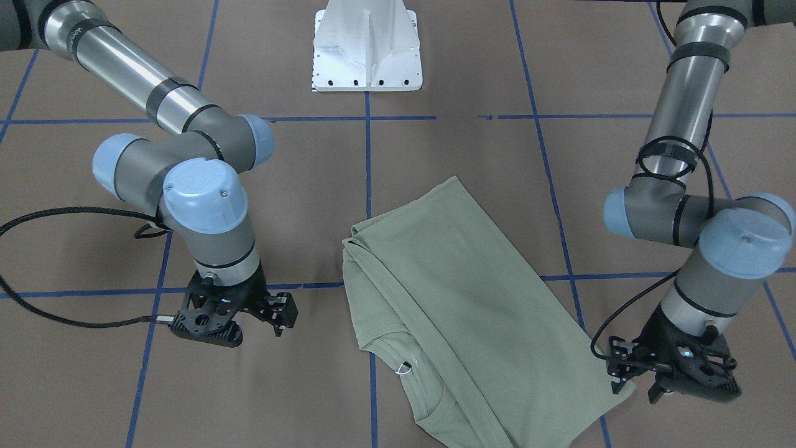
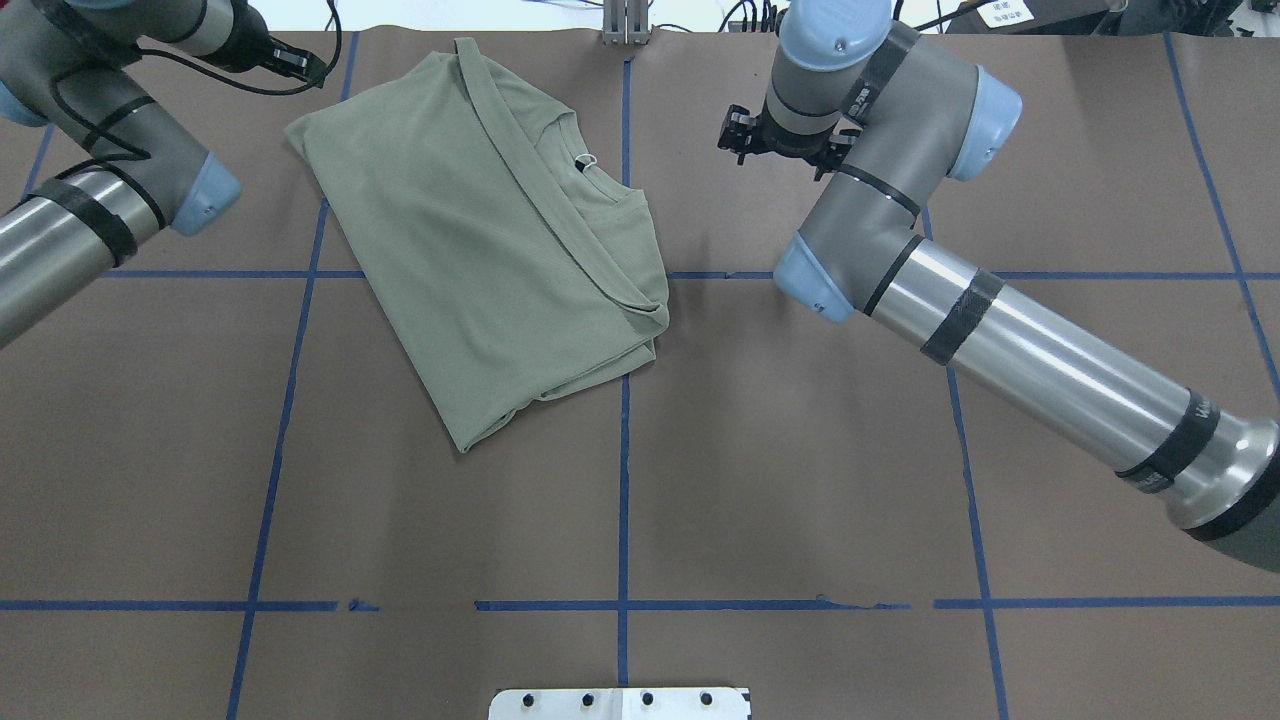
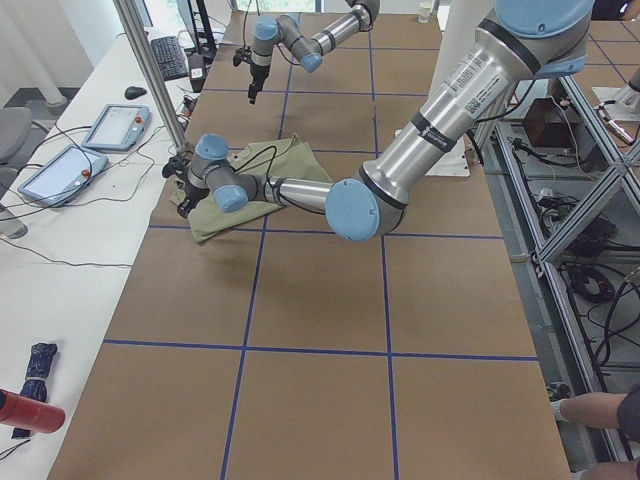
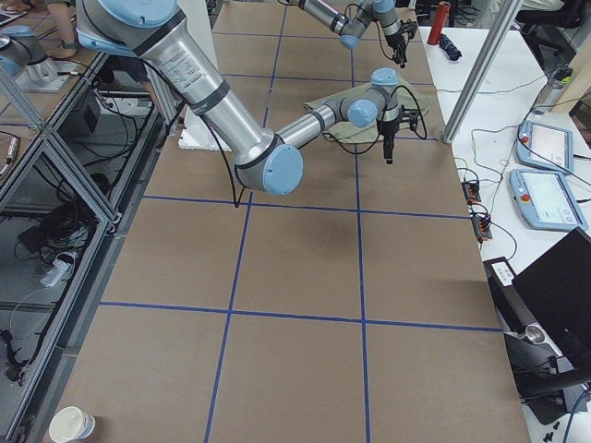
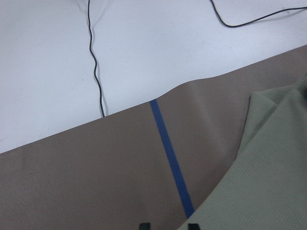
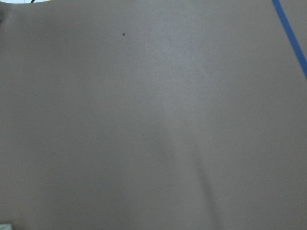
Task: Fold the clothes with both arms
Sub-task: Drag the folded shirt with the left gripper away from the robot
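Observation:
The pale sage-green shirt [image 1: 472,298] lies folded and flat on the brown table, set diagonally, with its ribbed neck and white label [image 1: 404,367] uppermost; it also shows in the overhead view [image 2: 480,240]. My left gripper [image 1: 634,386] hovers low over the shirt's corner near the table's far edge. In the left wrist view its fingertips [image 5: 192,225] stand a little apart, with tape and the shirt's edge [image 5: 268,182] between and beside them. My right gripper [image 1: 281,320] points down over bare table beside the shirt, apart from it, and looks open and empty.
The white pedestal base [image 1: 367,56] stands at the robot's side. Blue tape lines [image 2: 622,450] grid the table. A white desk with tablets [image 3: 110,125] and cables [image 5: 96,72] borders the far edge. A paper cup [image 4: 72,425] sits at one corner.

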You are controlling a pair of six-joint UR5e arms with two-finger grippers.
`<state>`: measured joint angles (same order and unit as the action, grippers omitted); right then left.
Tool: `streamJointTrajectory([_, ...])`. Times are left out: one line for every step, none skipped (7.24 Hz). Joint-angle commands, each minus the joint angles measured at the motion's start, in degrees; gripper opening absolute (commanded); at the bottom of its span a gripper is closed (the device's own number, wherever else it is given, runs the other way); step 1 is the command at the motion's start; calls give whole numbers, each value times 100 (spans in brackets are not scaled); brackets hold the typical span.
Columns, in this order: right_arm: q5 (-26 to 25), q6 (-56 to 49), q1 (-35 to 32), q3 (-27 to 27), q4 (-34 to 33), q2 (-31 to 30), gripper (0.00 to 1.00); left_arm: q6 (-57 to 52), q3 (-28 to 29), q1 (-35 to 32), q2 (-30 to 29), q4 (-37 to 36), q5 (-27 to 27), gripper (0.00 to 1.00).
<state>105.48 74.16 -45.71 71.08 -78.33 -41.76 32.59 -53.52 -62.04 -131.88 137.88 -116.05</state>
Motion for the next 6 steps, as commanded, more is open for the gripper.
streamJointTrajectory([-10, 1797, 491, 20, -16, 255, 92, 256, -246, -142, 188, 46, -717, 100])
streamJointTrajectory([-45, 2396, 737, 20, -16, 291, 82, 266, -247, -133, 197, 46, -717, 100])
streamJointTrajectory([-63, 2584, 922, 11, -16, 291, 74, 266, -247, -116, 197, 46, -717, 100])
streamJointTrajectory([-219, 2586, 1046, 2, -16, 291, 74, 266, -247, -98, 197, 46, -717, 100])
streamJointTrajectory([-308, 2569, 1125, -15, -16, 274, 74, 274, -247, -72, 197, 46, -717, 100])
streamJointTrajectory([-318, 2569, 1204, -24, -7, 256, 67, 266, -247, -63, 206, 54, -708, 100])
